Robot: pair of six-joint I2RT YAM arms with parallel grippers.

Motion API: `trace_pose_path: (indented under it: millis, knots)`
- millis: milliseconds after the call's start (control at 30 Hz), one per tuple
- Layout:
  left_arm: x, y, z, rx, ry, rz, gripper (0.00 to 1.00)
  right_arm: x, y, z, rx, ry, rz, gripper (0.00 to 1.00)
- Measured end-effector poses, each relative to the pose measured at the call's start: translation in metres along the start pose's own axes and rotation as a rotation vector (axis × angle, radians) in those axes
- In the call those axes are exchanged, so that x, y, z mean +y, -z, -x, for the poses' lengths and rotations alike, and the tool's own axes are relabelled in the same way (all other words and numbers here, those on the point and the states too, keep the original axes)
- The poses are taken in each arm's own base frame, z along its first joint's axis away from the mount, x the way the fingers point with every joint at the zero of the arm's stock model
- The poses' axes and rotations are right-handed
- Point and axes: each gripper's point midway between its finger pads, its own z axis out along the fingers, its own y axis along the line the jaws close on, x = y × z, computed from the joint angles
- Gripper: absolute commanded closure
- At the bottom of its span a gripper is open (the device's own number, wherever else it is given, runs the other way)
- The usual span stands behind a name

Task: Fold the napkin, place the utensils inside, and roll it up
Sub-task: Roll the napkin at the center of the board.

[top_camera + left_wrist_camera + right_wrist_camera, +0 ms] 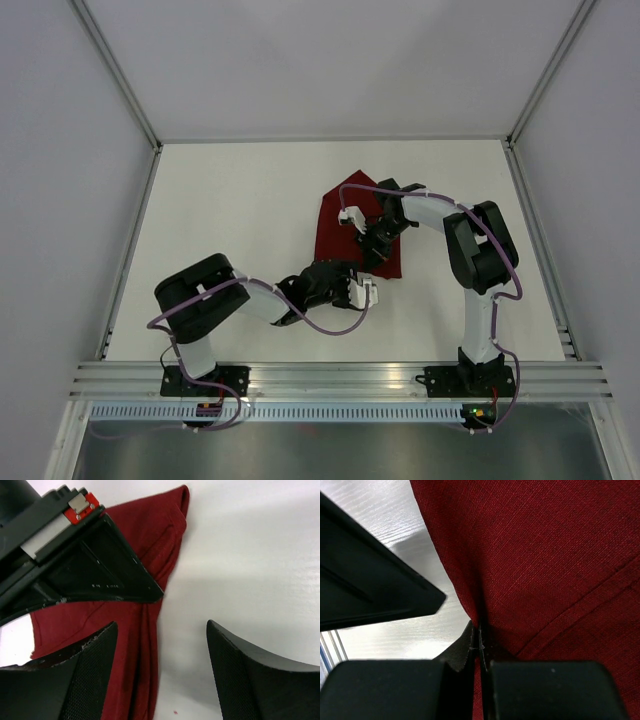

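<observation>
white table (230, 200); napkin (330, 228) apex toward back

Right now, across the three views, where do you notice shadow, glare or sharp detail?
Top view: even, soft light, no glare on the table. Left wrist view: a broad grey shadow falls on the table beside the napkin. Right wrist view: cloth weave crisp, bright glare streaks on the table.

No readable text, labels or numbers anywhere; faint pale marks on black housing (105, 586) too blurred to read.
</observation>
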Motion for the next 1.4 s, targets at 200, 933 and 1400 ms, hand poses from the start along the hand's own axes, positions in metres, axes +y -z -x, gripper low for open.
trace_pose_path:
  millis: [200, 933, 1400]
  knots:
    - [0.004, -0.015, -0.003, 0.011, -0.047, 0.0, 0.31, -0.001, 0.001, 0.0, -0.001, -0.002, 0.001, 0.96]
    - [0.022, -0.026, -0.023, 0.136, -0.179, -0.003, 0.48, -0.003, 0.01, -0.007, 0.008, -0.022, 0.009, 0.96]
    - [0.02, -0.032, -0.031, 0.197, -0.187, -0.083, 0.87, -0.003, 0.013, -0.006, 0.01, -0.016, 0.01, 0.96]
